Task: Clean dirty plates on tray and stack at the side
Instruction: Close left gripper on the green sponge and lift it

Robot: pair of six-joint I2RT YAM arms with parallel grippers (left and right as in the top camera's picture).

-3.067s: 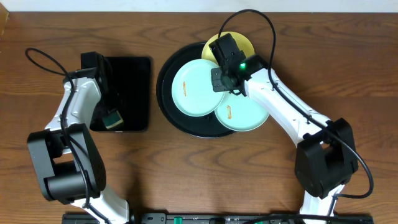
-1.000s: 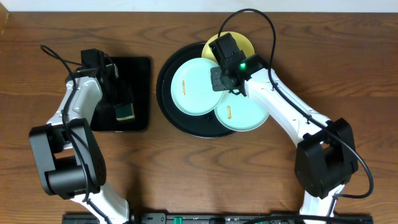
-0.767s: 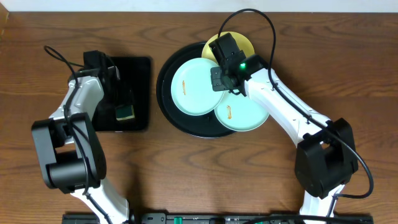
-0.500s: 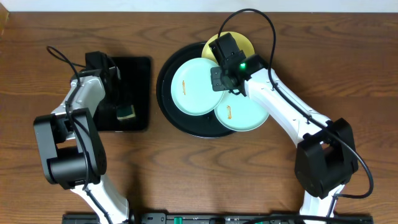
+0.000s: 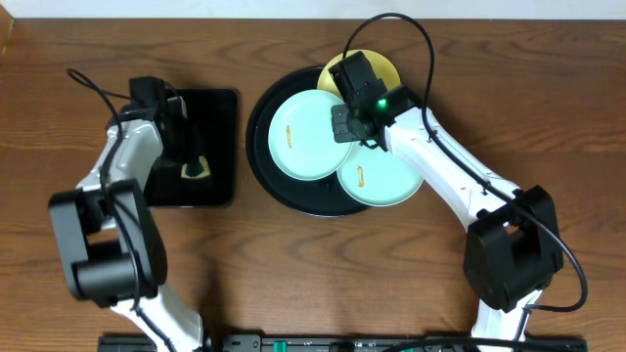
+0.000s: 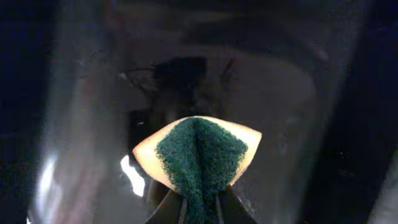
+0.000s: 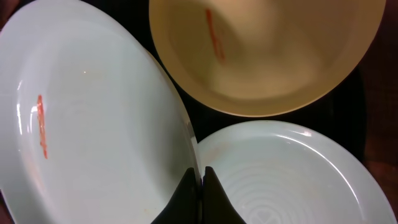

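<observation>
Three dirty plates lie on the round black tray [image 5: 256, 147]. A mint plate [image 5: 303, 137] with an orange smear sits tilted at the left, and my right gripper [image 7: 199, 185] is shut on its right rim [image 7: 186, 134]. A second mint plate [image 5: 383, 178] with a smear lies at the front right. A cream-yellow plate [image 7: 267, 56] with a smear sits at the back, partly under the right arm in the overhead view. My left gripper [image 5: 196, 168] is over the rectangular tray, shut on a green and yellow sponge [image 6: 199, 152] that is pinched into a fold.
The black rectangular tray [image 5: 220, 117] lies left of the round one, under the left gripper. Bare wooden table [image 5: 313, 284] stretches along the front and on both sides. The right arm [image 5: 450, 166] reaches in across the front right plate.
My left gripper has closed on the sponge, squeezing it into a fold. The right gripper and the plates have not moved.
</observation>
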